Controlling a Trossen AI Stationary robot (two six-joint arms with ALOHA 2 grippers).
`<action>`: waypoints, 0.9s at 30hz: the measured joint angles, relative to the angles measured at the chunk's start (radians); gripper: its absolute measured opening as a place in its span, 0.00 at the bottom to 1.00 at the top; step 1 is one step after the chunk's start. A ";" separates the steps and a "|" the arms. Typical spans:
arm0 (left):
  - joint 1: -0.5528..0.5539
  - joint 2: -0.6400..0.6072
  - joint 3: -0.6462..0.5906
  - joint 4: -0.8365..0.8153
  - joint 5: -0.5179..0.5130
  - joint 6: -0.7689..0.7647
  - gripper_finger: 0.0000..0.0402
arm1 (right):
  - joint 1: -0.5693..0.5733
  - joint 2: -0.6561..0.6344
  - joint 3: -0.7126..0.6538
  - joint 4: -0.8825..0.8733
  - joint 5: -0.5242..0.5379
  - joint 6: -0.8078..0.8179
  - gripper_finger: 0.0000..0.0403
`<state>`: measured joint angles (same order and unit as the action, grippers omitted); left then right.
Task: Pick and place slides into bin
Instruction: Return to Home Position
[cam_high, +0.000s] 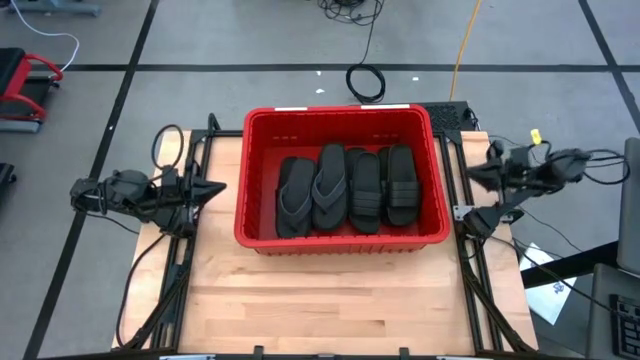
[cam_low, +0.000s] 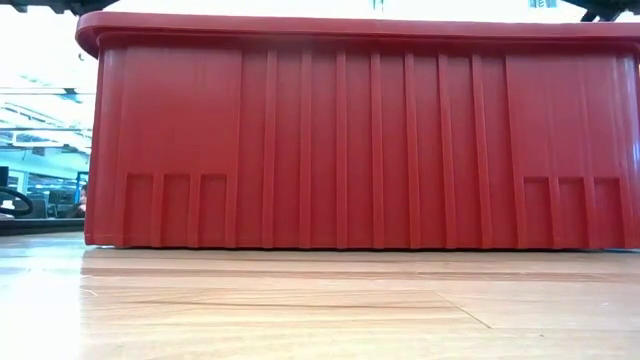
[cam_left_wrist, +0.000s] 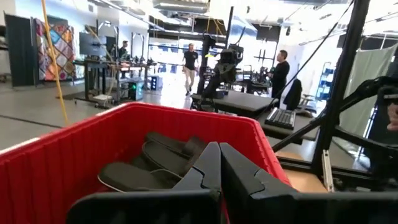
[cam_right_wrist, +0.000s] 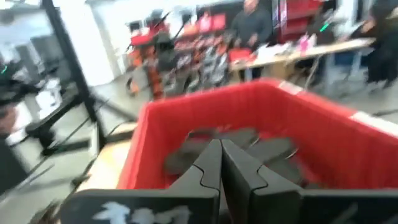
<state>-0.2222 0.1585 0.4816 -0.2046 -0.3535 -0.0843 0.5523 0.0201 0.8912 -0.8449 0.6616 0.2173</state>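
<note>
The red bin (cam_high: 262, 130) stands on the wooden table, toward its far side. Several black slides (cam_high: 346, 188) lie side by side on its floor, toes toward the near wall; they also show in the left wrist view (cam_left_wrist: 146, 168) and the right wrist view (cam_right_wrist: 249, 146). In the low view only the bin's ribbed wall (cam_low: 360, 150) shows. My left gripper (cam_high: 218, 187) is shut and empty, left of the bin and above its rim height. My right gripper (cam_high: 470, 172) is shut and empty, right of the bin.
Bare wooden table (cam_high: 330, 300) lies in front of the bin. Black frame bars (cam_high: 180, 270) run along the table's left and right edges. People stand in the room beyond the table (cam_left_wrist: 280, 68).
</note>
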 joint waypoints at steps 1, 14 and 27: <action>0.000 0.005 0.000 0.000 0.000 -0.005 0.00 | -0.004 0.015 -0.009 -0.011 -0.020 0.026 0.00; 0.000 0.008 0.000 0.073 -0.032 0.039 0.00 | -0.086 -0.012 -0.066 -0.032 -0.084 -0.003 0.00; 0.000 0.047 0.000 0.076 -0.046 0.045 0.00 | -0.154 -0.017 -0.113 -0.026 -0.175 -0.107 0.00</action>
<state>-0.2221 0.2053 0.4819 -0.1283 -0.3996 -0.0395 0.3984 0.0029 0.7786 -0.8713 0.4864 0.1108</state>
